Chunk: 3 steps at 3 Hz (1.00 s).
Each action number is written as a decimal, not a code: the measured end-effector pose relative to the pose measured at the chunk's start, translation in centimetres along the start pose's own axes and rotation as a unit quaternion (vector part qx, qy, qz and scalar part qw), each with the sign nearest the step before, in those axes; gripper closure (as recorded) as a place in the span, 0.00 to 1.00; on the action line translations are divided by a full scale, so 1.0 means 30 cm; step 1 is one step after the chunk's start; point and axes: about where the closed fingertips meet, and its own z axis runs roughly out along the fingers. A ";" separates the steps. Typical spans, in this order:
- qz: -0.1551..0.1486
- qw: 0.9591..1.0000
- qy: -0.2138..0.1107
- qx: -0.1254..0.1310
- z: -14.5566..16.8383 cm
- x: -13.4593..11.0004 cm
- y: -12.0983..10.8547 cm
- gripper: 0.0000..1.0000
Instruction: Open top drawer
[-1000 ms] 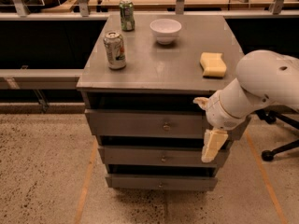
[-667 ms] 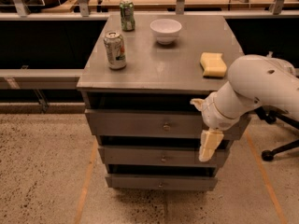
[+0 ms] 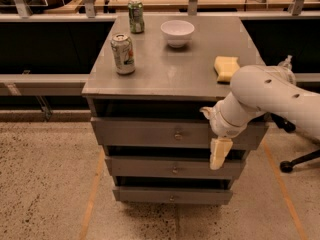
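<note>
The top drawer [image 3: 145,133] is the grey front panel just under the cabinet top, with a small round metal knob [image 3: 177,133] at its centre. It looks closed, its front roughly in line with the two drawers below. My gripper [image 3: 218,154] hangs on the white arm [image 3: 260,96], which comes in from the right. It points down in front of the right part of the top drawer, to the right of the knob and slightly below it. Its tip reaches the middle drawer's [image 3: 170,168] upper edge. It holds nothing that I can see.
On the cabinet top [image 3: 165,69] stand a silver can [image 3: 123,53], a green can [image 3: 135,16], a white bowl [image 3: 177,32] and a yellow sponge [image 3: 226,67]. The bottom drawer [image 3: 172,196] sits lowest. An office chair base [image 3: 295,161] is at the right. A rail runs behind.
My arm and gripper have shifted a little to the left, closer to the top drawer's knob. The drawers and the things on top have not moved.
</note>
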 end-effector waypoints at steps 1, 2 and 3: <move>-0.003 1.000 0.007 -0.002 0.056 0.025 -0.028 0.00; -0.006 1.000 0.010 -0.007 0.111 0.047 -0.047 0.00; -0.003 1.000 0.005 -0.012 0.150 0.065 -0.058 0.16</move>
